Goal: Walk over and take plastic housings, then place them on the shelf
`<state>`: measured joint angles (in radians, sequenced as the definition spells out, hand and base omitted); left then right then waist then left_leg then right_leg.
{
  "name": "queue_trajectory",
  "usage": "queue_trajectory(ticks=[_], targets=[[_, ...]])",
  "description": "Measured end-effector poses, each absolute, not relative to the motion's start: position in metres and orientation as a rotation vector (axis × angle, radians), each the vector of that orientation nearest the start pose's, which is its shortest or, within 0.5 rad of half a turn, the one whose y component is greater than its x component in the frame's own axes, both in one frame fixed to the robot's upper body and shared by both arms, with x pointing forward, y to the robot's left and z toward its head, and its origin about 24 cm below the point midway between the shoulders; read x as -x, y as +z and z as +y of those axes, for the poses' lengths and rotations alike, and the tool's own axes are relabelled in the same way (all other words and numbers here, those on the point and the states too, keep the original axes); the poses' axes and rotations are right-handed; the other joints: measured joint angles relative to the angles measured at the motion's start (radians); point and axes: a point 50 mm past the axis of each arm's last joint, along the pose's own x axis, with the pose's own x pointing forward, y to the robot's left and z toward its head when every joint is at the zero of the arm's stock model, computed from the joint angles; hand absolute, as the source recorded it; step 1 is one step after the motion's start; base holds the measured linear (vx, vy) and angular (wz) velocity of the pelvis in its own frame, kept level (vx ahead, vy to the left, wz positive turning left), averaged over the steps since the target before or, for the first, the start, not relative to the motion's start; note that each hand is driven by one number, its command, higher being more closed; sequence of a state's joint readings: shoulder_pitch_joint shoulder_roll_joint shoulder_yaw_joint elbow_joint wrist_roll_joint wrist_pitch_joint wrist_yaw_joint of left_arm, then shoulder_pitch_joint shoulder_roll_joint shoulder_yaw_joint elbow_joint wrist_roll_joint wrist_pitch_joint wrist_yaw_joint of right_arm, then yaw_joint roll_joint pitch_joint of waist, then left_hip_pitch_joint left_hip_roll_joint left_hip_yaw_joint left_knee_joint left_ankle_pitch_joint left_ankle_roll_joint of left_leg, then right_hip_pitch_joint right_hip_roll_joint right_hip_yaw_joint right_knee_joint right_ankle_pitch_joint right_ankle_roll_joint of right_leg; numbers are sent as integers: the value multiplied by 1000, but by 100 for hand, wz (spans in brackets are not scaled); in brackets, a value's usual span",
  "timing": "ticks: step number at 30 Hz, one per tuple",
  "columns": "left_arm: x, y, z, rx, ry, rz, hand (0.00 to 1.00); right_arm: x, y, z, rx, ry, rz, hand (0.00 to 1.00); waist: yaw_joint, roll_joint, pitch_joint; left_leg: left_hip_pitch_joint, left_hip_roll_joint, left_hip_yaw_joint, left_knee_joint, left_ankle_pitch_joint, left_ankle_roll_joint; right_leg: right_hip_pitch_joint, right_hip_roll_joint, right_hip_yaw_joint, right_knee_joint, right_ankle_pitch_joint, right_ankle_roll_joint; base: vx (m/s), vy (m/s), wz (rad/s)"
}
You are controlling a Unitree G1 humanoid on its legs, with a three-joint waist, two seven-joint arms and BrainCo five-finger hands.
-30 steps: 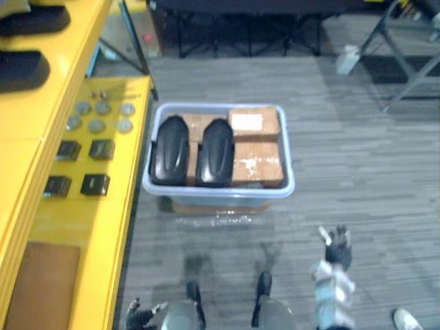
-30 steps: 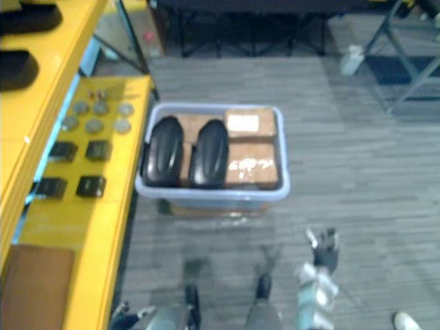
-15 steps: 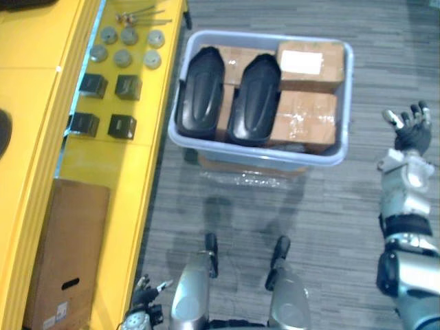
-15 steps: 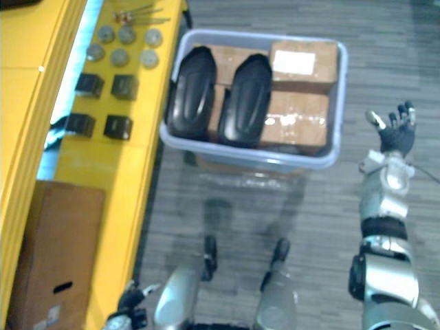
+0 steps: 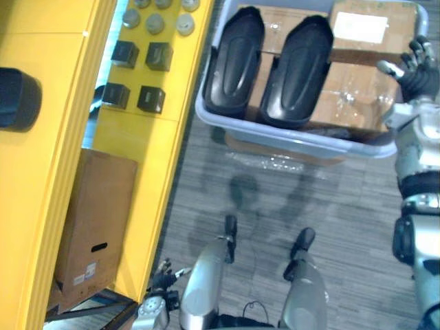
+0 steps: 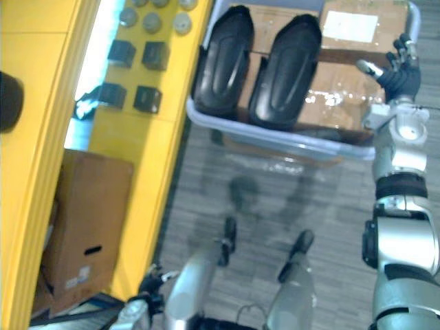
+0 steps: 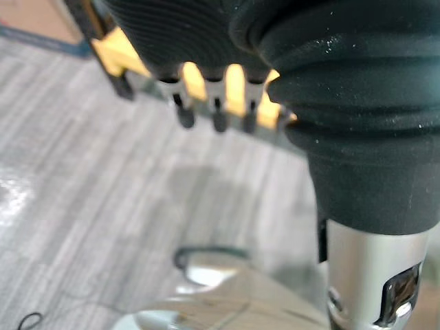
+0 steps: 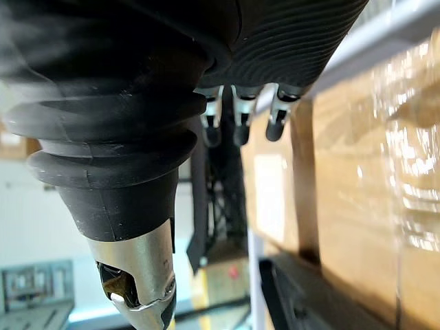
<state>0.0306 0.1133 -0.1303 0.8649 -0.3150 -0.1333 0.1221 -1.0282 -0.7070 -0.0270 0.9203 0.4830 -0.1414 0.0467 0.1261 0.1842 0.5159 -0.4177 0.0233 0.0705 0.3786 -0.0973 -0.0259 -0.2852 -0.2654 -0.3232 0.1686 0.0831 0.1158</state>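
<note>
Two black plastic housings lie side by side in a grey-blue bin (image 5: 295, 136) on the floor ahead, one on the left (image 5: 236, 60) and one on the right (image 5: 295, 63). They rest on brown cardboard boxes (image 5: 352, 96) inside the bin. My right hand (image 5: 414, 72) is raised over the bin's right end, fingers spread and open, holding nothing. The wrist view shows its fingers (image 8: 237, 117) beside the bin's boxes. My left hand (image 5: 163, 278) hangs low beside the yellow shelf (image 5: 158, 179), open and empty.
The lower shelf level carries small black boxes (image 5: 148, 98) and round grey discs (image 5: 155, 23). Another dark housing (image 5: 17, 100) sits on the upper level at the far left. A cardboard box (image 5: 93, 227) stands on the lower level.
The camera has moved closer, so the bin and shelf sit nearer and higher in view. My right hand has moved to the bin's right end.
</note>
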Motion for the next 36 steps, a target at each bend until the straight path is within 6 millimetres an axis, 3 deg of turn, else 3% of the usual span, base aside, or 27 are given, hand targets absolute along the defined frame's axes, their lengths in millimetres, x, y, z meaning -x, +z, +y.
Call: queue_trajectory(ticks=[6, 10, 14, 19, 25, 26, 31, 36], targets=[[-161, -128, 177, 83, 182, 772, 0, -387, 247, -289, 85, -175, -341, 0, 8, 3, -2, 12, -1, 3, -26, 15, -4, -2, -1, 0, 0, -1, -1, 0, 0, 0], [-163, -129, 170, 73, 141, 779, 0, -390, 243, -282, 129, -142, -320, 0, 29, 32, -22, 15, -1, -2, -46, 29, -7, -5, 0, -4, 0, -2, -3, -4, 2, 2], [-163, -129, 168, 74, 131, 780, 0, -394, 236, -272, 141, -120, -288, 0, 29, 41, -28, 15, 0, -5, -62, 40, -12, -11, 2, -7, 1, -3, -4, -2, 2, 1], [-163, -130, 167, 91, 132, 785, 0, -397, 225, -273, 186, -148, -204, 0, 36, 42, -29, 15, 1, -5, -63, 40, -12, -11, 3, -8, 0, -3, -5, 0, 0, 0], [-163, -131, 162, 87, 111, 789, 0, -397, 218, -280, 249, -325, -163, 0, 57, 61, -42, 12, -1, -14, -74, 47, -14, -11, 3, -20, -4, -5, -7, 11, 10, 3], [-163, -131, 162, 87, 113, 782, 0, -395, 240, -278, 251, -385, -307, 0, 56, 60, -41, 5, -1, -25, -69, 46, -14, -10, 4, -30, -2, -7, -10, 0, 0, 0], [-164, -131, 163, 89, 118, 781, 0, -391, 235, -284, 217, -402, -314, 0, 51, 58, -40, 10, 5, -23, -70, 45, -15, -7, 4, -29, -2, -8, -11, 0, 0, 0], [-161, -131, 170, 117, 168, 778, 0, -370, 190, -311, 36, -478, -266, 0, -9, 43, -30, 76, 2, -8, -107, 46, -14, 37, -3, -21, 0, -23, -2, 29, 9, -4]])
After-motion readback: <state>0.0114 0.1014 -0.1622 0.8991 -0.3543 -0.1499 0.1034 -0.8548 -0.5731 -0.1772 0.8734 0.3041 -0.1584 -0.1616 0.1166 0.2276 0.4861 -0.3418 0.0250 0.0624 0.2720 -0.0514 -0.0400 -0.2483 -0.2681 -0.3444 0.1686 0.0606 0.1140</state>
